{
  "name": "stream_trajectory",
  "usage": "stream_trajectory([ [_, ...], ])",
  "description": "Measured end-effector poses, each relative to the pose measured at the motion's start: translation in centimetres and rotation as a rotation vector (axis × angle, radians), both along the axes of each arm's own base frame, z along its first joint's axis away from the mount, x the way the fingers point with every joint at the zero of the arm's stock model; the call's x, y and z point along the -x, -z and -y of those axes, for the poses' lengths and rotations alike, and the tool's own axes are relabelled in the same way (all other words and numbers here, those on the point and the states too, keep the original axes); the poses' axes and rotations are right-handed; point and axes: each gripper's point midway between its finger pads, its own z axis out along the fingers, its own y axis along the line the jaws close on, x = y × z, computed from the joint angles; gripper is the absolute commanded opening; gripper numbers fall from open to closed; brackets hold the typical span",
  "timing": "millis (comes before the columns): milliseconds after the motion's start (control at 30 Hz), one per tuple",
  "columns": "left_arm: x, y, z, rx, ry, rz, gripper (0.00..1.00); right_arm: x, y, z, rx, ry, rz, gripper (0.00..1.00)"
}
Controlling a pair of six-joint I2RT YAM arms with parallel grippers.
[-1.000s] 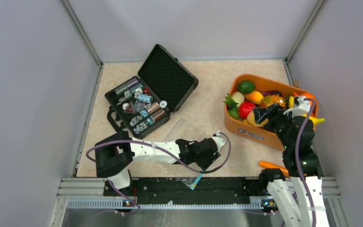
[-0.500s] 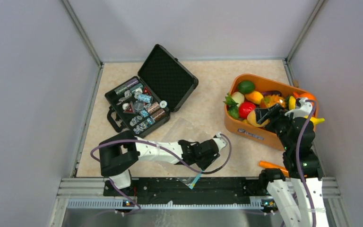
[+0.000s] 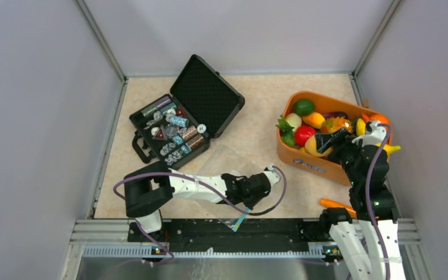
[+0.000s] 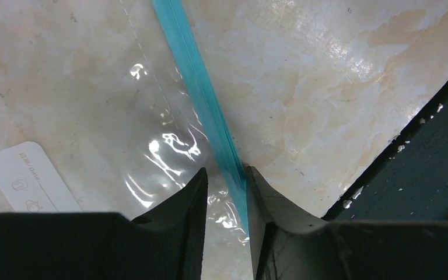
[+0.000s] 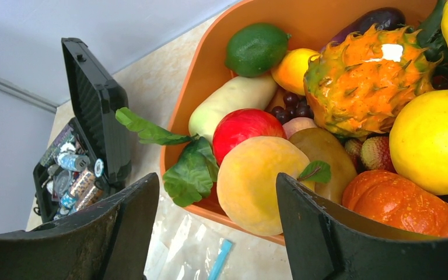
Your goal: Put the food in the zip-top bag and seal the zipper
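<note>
The clear zip-top bag [image 3: 224, 160] lies flat on the table under my left arm, with its white label [image 4: 26, 175] in the left wrist view. Its teal zipper [image 4: 192, 70] runs down between my left gripper's fingers. My left gripper [image 4: 226, 175] is low over the bag [image 4: 93, 99], jaws a narrow gap apart astride the zipper; in the top view [image 3: 252, 197] it is near the front edge. The food fills the orange basket [image 3: 309, 163]. My right gripper [image 5: 219, 192] is open, its jaws on either side of a yellow-orange peach [image 5: 256, 181] at the basket's near rim.
An open black case [image 3: 186, 116] of small wrapped items stands at the back left. An orange carrot-like stick [image 3: 335, 204] lies by the right arm's base. The black front rail [image 4: 431, 157] is just below the left gripper in the top view. Grey walls enclose the table.
My left gripper has come down a little toward the bag. My right gripper has shifted slightly right over the basket. The bag has stayed in place.
</note>
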Motion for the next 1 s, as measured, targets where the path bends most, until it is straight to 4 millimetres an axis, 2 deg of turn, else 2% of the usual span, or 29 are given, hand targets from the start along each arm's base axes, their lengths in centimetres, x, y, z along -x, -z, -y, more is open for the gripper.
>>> stream_trajectory([
  [200, -0.4, 0.0, -0.2, -0.007, -0.013, 0.022, 0.09, 0.0, 0.0, 0.0, 0.001, 0.003, 0.0, 0.73],
  [367, -0.9, -0.1, -0.3, -0.014, -0.031, 0.048, 0.0, 0.0, 0.0, 0.1, 0.001, 0.003, 0.0, 0.73],
  [667, -2.1, -0.5, -0.8, -0.024, -0.076, 0.105, 0.0, 0.0, 0.0, 0.0, 0.001, 0.002, 0.0, 0.73],
  [867, -3.2, -3.3, -1.0, 0.023, -0.12, 0.172, 0.0, 0.0, 0.1, -0.6, -0.008, -0.034, -0.004, 0.72],
  [1000, -3.8, -5.2, -1.2, 0.067, -0.151, 0.209, 0.0, -0.2, 0.9, -1.5, -0.018, -0.083, -0.024, 0.72],
])
